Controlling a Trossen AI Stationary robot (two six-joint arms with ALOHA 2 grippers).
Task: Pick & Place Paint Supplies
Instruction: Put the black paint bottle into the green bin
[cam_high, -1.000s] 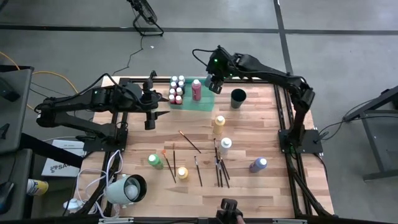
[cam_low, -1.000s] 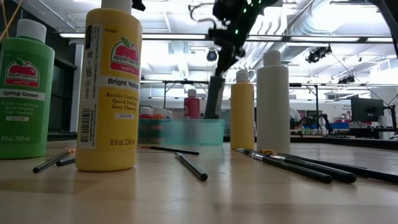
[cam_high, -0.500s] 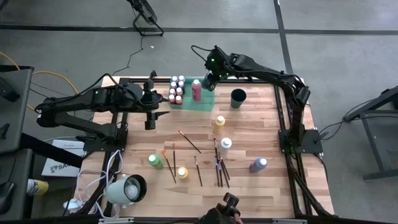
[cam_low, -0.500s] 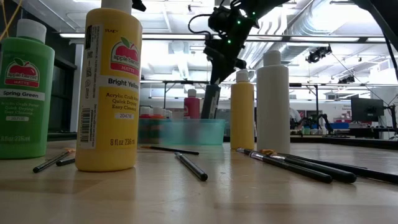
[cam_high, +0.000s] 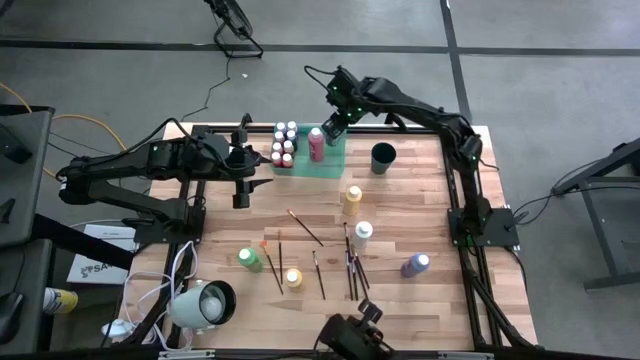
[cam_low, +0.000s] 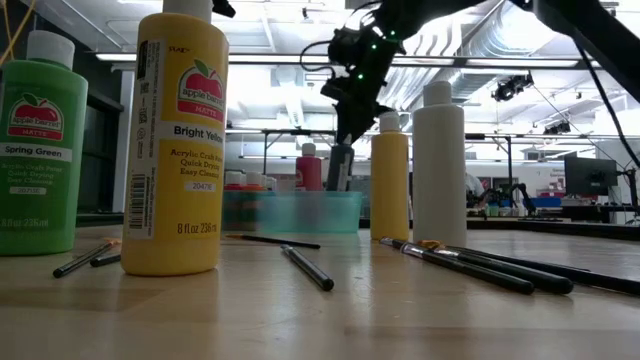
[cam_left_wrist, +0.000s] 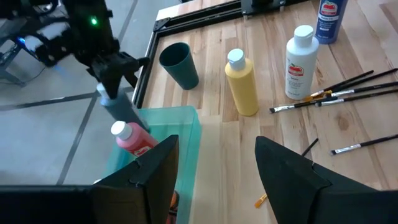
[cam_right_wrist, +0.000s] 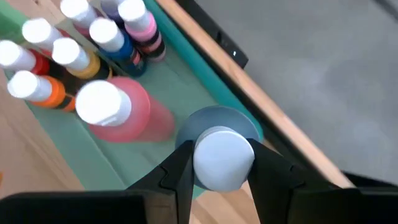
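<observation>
Right gripper clamps grey bottle by its cap, tilted over green tray, just beside pink bottle. Lower it upright before release; avoid nudging pink bottle.

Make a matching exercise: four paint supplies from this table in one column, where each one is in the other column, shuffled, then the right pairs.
Things:
1. grey bottle
2. pink bottle
3. purple bottle
4. green bottle

Places:
A. on the bare wood on the right arm's side of the table
B. standing in the green tray
C. on the wood on the left arm's side of the brushes
D. between the fingers of the right gripper, above the tray's edge

Pairs: 1-D, 2-B, 3-A, 4-C
</observation>
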